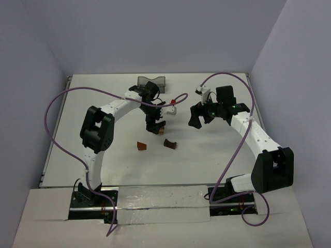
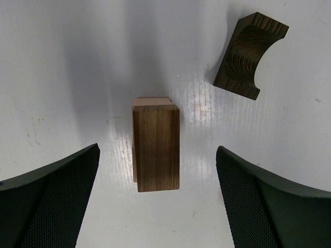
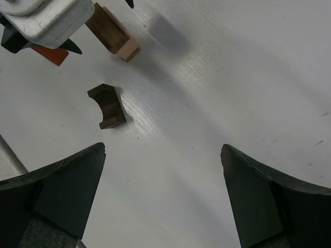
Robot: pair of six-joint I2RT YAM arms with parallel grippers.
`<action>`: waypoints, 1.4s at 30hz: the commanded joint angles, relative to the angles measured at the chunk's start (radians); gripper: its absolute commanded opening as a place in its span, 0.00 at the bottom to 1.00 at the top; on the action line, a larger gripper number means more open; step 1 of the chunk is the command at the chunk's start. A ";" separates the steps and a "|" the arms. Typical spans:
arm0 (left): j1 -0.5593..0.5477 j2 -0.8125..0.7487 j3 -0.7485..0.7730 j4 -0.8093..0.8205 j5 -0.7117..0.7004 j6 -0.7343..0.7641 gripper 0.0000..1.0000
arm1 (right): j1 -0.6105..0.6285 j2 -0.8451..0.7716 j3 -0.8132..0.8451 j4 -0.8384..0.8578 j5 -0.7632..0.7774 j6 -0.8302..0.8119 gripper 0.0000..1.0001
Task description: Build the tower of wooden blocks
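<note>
Two blocks form the stack: a brown block (image 2: 156, 155) on a tan block (image 2: 150, 101), with only a thin tan edge showing past the brown one from the left wrist. The stack stands on the table (image 1: 196, 155) right between the fingers (image 2: 51, 201) of the left claw (image 1: 153, 128). That claw is spread wide. There is a clear gap of bare table on each side of the brown block, so neither finger touches it and it holds nothing.

The arch (image 2: 240, 51) lies on its side ahead of the left claw's right finger, apart from the stack, its curved cut facing away from the stack. From above, the arch lies just on the base side of that claw and a little to its right. The wedge (image 1: 141, 146) lies on the base side too, a little to its left, near the arch but not touching it. The bin (image 1: 152, 81) stands beyond the left claw at the far table edge.

The right claw (image 3: 163, 150) hangs well to the right of the left one, its fingers (image 3: 57, 191) also spread wide over bare table and gripping nothing. Ahead of its left finger lie the arch and, further on, the stack. A reddish piece beside them is partly hidden by the left claw's white housing.
</note>
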 commanded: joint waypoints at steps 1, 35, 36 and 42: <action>-0.008 -0.049 0.044 0.001 0.021 -0.008 0.99 | -0.005 0.005 0.036 0.039 -0.023 -0.007 1.00; 0.376 -0.870 -0.560 0.612 0.007 -0.752 0.99 | 0.446 0.072 -0.047 0.052 0.223 -0.062 0.98; 0.389 -0.888 -0.572 0.596 0.041 -0.732 0.99 | 0.452 0.091 -0.041 0.051 0.223 -0.058 0.98; 0.419 -0.953 -0.626 0.536 0.112 -0.692 0.99 | 0.462 0.248 0.009 0.054 0.239 -0.028 0.94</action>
